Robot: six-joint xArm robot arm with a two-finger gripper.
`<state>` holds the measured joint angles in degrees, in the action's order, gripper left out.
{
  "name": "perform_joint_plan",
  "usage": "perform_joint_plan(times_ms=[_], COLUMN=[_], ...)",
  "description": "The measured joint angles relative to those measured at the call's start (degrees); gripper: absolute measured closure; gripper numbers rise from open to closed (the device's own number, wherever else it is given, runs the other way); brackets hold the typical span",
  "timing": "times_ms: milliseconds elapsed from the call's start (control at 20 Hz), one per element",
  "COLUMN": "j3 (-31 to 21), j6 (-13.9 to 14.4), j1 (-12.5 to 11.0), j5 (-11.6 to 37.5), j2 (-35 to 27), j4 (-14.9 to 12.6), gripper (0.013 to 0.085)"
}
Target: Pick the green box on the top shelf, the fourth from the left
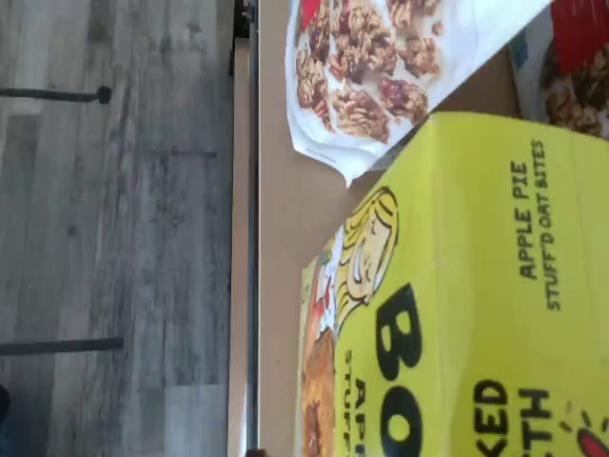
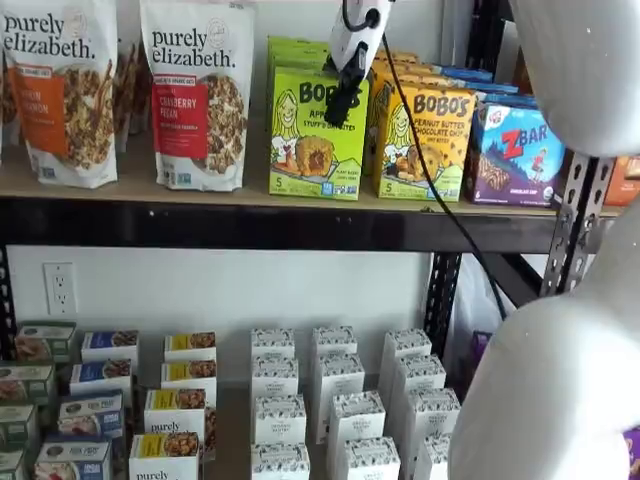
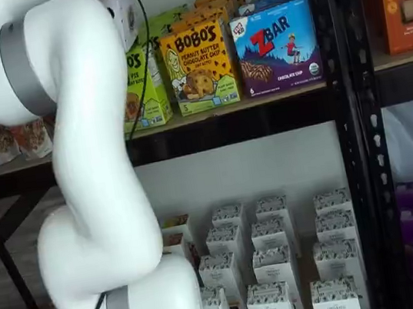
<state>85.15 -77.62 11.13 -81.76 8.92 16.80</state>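
The green box (image 2: 312, 140), a lime-green Bobo's Apple Pie carton, stands upright on the top shelf (image 2: 120, 188) with more green cartons behind it. It also shows in a shelf view (image 3: 148, 93), partly behind my arm. In the wrist view the green box (image 1: 476, 305) fills the lower right of the frame, close up, on the tan board (image 1: 281, 219). My gripper (image 2: 340, 112) hangs in front of the box's upper right corner. Its black fingers show side-on as one dark shape, so no gap can be made out. Nothing is seen in them.
A yellow-orange Bobo's carton (image 2: 425, 140) stands right beside the green box, then a ZBar box (image 2: 515, 150). Granola bags (image 2: 200, 90) stand to its left. White cartons (image 2: 335, 400) fill the lower shelf. My white arm (image 3: 93, 179) blocks much of one view.
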Motion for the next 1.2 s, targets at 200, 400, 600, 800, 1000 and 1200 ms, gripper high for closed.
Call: perform_joint_plan(times_ms=[200, 400, 600, 800, 1000, 1200], j3=[-0.44, -0.53, 0.04, -0.18, 0.31, 1.03], j6=[0.24, 0.46, 0.63, 0.63, 0.51, 0.52], j1=[0.33, 0.59, 0.7, 0.68, 0.46, 0.35], j5=[0.56, 0.57, -0.37, -0.07, -0.35, -1.24], j2=[0.1, 0.13, -0.18, 0.07, -0.08, -0.36], j4=[-0.32, -0.42, -0.64, -0.49, -0.11, -0.08], gripper=[0.025, 0.033, 0.037, 0.045, 0.053, 0.057])
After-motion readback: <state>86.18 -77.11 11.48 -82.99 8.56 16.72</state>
